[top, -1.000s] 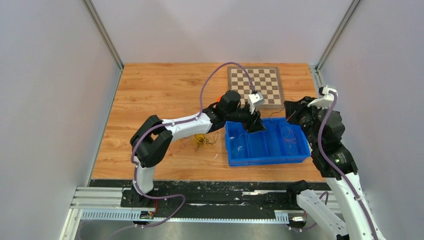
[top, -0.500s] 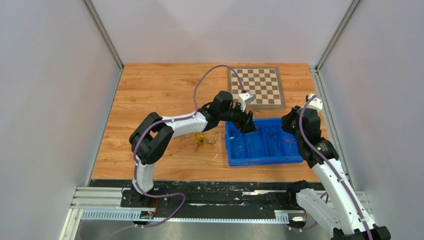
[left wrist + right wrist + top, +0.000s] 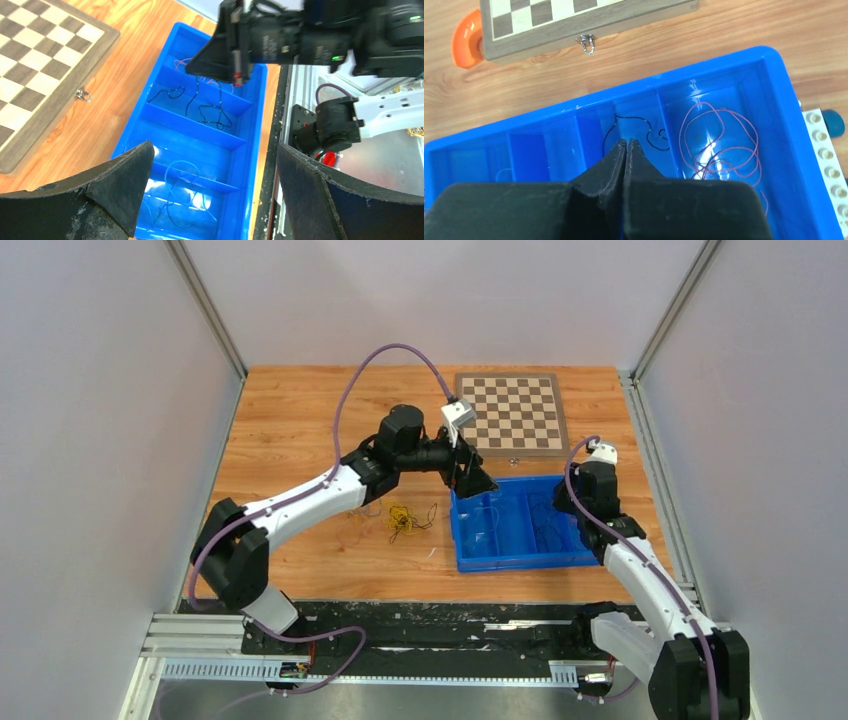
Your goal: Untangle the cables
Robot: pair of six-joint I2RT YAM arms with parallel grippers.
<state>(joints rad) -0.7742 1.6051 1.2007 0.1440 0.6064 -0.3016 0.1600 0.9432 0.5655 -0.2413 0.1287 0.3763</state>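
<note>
Left arm (image 3: 300,505) extends diagonally from lower left to frame centre, elbow low. Left gripper (image 3: 214,150): jaws spread wide. Right arm (image 3: 640,575) stands folded at lower right. Right gripper (image 3: 625,146): fingers pressed together.

Yellow cable (image 3: 403,519) bunched on the table (image 3: 300,420); black cable (image 3: 207,110), reddish cable (image 3: 719,140) and blue cable (image 3: 177,187) loose in separate bin (image 3: 724,59) compartments.

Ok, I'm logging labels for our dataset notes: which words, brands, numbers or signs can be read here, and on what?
Nothing is legible in any view.
Pale print on the right arm's black wrist housing, left wrist view: too blurred to read.
Chessboard: only squares, no letters or numbers visible.
Blue tray: no marking visible.
</note>
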